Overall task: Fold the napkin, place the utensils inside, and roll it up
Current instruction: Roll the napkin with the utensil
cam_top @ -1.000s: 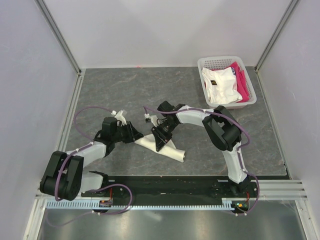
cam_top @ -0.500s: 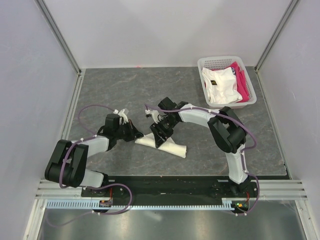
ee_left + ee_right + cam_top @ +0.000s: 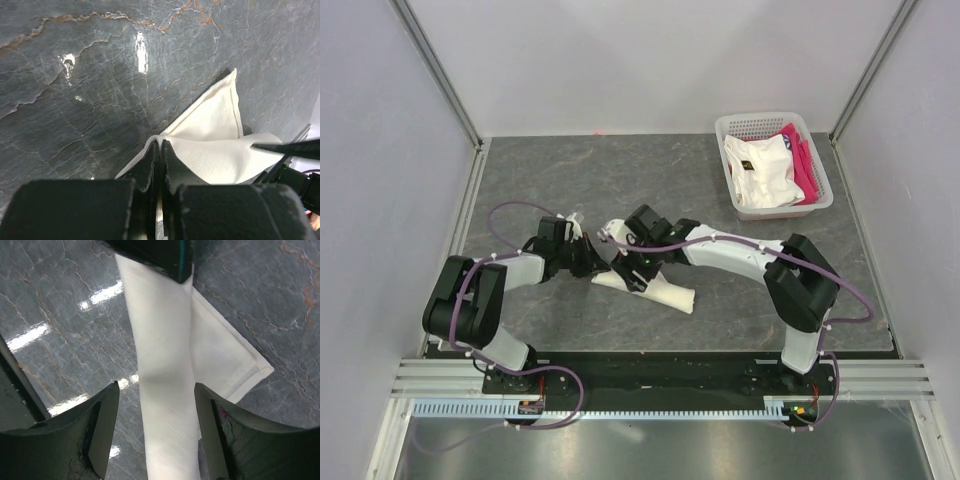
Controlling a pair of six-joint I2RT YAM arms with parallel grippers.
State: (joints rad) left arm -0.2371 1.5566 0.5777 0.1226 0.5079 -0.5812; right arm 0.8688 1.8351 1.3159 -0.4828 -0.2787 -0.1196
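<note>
The napkin (image 3: 655, 290) lies as a cream-white roll on the dark table, slanting from centre left down to the right. My left gripper (image 3: 591, 264) is at its left end. In the left wrist view the left gripper (image 3: 160, 142) is shut, pinching the napkin (image 3: 215, 145), which tents up at the tips. My right gripper (image 3: 632, 274) is over the roll just to the right. In the right wrist view the right gripper (image 3: 156, 390) stands open astride the napkin (image 3: 165, 405), with a loose flat corner (image 3: 235, 370) beside it. The utensils are hidden.
A white basket (image 3: 820, 205) at the back right holds a white garment (image 3: 760, 175) and a pink cloth (image 3: 802, 160). Grey walls close in the table on three sides. The black base rail (image 3: 650, 372) runs along the near edge.
The left gripper has closed on the napkin's left end. The right gripper has opened wider and risen a little above the roll.
</note>
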